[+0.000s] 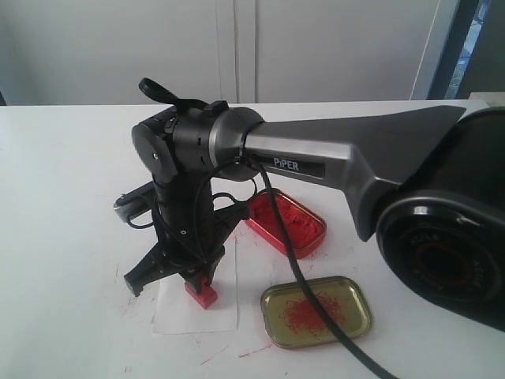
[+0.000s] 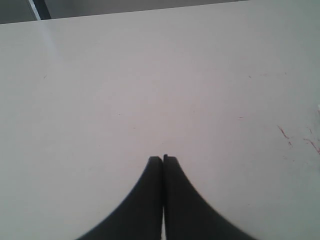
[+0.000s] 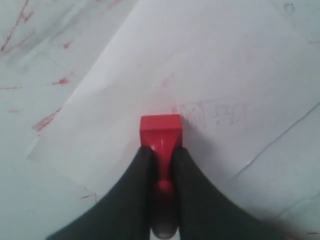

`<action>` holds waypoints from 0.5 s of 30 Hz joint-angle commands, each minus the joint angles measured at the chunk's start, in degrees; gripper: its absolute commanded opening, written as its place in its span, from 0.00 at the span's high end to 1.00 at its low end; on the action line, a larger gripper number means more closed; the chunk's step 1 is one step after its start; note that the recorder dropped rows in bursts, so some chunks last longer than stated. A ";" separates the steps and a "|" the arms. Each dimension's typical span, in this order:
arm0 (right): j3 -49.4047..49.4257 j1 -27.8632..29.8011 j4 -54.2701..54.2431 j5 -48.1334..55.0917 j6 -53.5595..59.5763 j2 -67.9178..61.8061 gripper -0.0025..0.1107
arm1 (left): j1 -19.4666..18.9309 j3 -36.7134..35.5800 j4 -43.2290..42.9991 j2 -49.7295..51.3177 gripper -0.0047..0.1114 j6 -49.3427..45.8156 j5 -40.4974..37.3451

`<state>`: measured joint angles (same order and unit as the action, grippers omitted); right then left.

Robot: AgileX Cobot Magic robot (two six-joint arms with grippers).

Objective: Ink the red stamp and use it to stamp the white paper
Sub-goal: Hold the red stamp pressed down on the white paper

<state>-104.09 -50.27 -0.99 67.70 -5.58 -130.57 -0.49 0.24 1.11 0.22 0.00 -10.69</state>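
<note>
Right end effector point(image 3: 161, 150) was closed on the narrow handle of the red stamp point(image 3: 160, 129), its jaws pinching from both sides. The wider base pointed down onto the white paper point(image 3: 210, 60) near the front edge of the surface point(image 1: 71, 197); whether it pressed or merely touched could not be told. Small and rigid, the stamp looked light and smooth, likely to twist unless gripped low on the handle. The paper looked thin and loose, apt to lift with an inky base. Just beside the sheet lay the gold lid point(image 1: 317, 310), and further back the red tin point(image 1: 288, 223). Open room lay toward the left edge. Left end effector point(image 2: 163, 159) hung closed and empty over bare surface.
</note>
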 commanded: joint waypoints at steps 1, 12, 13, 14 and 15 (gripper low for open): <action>1.37 -0.56 -1.27 -6.09 0.30 -0.82 0.98 | 0.32 -0.24 0.42 -0.22 0.96 0.00 0.15; 1.37 -0.56 1.43 -3.75 0.30 0.72 0.98 | 0.32 -0.24 0.42 -0.22 0.96 0.00 0.15; 1.49 -0.56 1.54 -3.73 0.30 0.72 0.98 | 0.32 -0.24 0.42 -0.22 0.96 0.00 0.15; 1.49 -0.56 1.47 -3.61 0.30 0.72 0.98 | 0.32 -0.24 0.42 -0.22 0.96 0.00 0.15; 1.49 -0.56 1.57 -3.14 0.30 0.61 0.98 | 0.32 -0.24 0.42 -0.22 0.96 0.00 0.15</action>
<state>-103.38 -50.72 0.00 64.21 -5.58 -129.35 -0.49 0.24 1.11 0.22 0.00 -10.69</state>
